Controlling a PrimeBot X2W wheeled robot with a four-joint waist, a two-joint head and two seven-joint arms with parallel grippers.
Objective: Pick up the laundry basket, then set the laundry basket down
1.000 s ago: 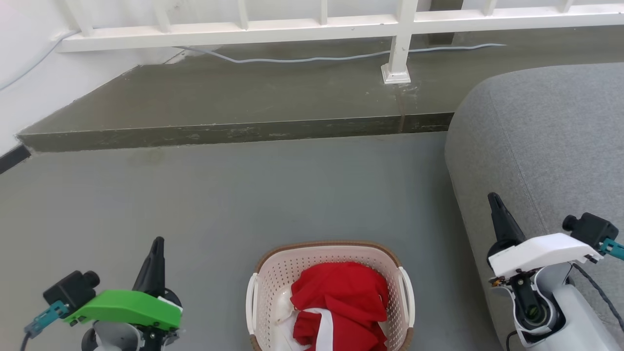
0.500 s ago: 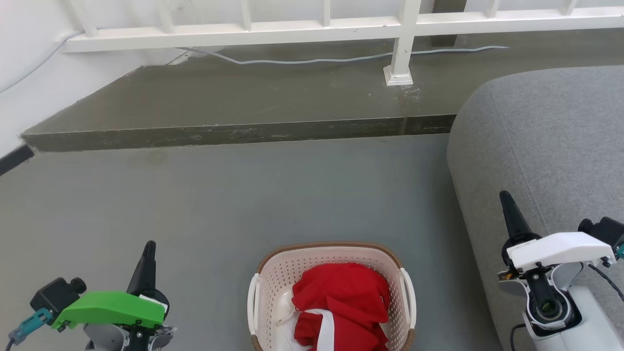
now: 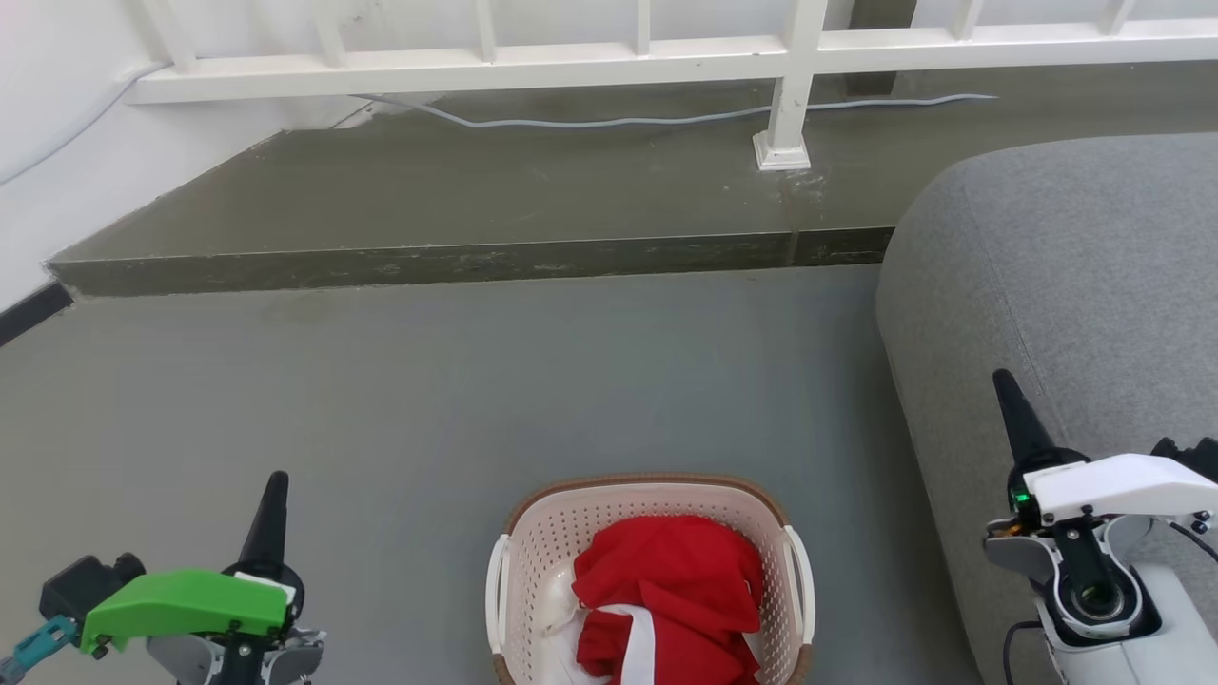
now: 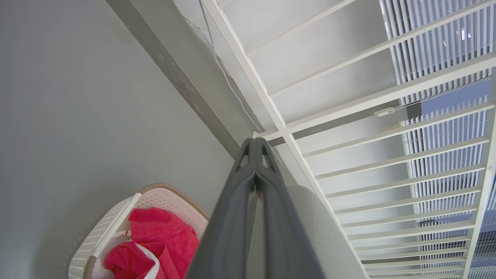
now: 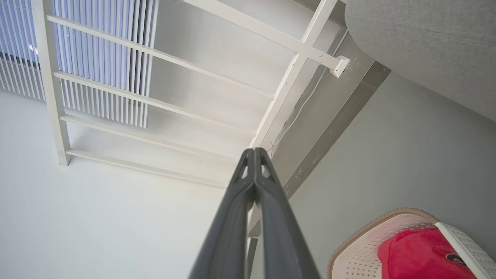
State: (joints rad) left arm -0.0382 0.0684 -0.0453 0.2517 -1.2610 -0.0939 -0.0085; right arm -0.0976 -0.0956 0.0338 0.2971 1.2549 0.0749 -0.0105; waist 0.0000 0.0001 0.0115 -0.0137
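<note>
The laundry basket [image 3: 651, 479] stands on the grey floor [image 3: 457, 400], well short of the raised step [image 3: 476, 190] at the floor's far edge and near the base of the grey sofa [image 3: 1066, 285] on the right. It sits between the two pincers and apart from both. The left pincer [image 3: 273, 485] hangs out to its left, the right pincer [image 3: 1007, 388] out to its right in front of the sofa. Each pincer has its two dark fingers pressed together at the tips, with nothing between them. The left wrist view shows this for the left pincer [image 4: 255, 142] and the right wrist view for the right pincer [image 5: 254, 152]. A red cloth [image 3: 676, 590] lies heaped in the basket over something white [image 3: 559, 609]. The basket's near end is cut off by the bottom of the head view, so only the far curve of the brown rim and the upper parts of its white side handles [image 3: 494, 590] can be seen. In the left wrist view the dark fingers hide the basket's right part. In the right wrist view only one corner of the basket enters the picture, at the lower right.
</note>
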